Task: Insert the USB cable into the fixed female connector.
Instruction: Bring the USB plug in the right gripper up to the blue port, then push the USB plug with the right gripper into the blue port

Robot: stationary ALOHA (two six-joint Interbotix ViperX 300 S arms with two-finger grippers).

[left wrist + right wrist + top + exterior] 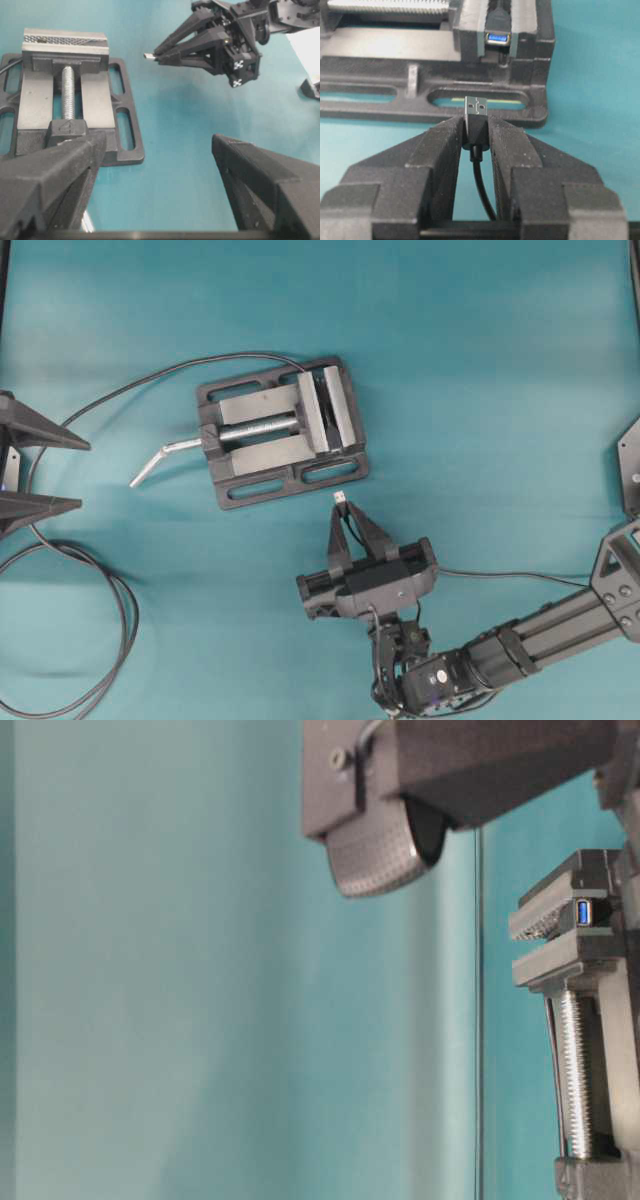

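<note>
Lining the plug up with the clamped socket

Our left gripper hung open and idle at the left; the vise held the fixed female connector at its right end, and our right gripper, closed on the USB cable, needed a level, straight push with the tip centred on the blue opening.

no readable text; only a raised triangle mark on the vise screw block, character inside illegible
</note>
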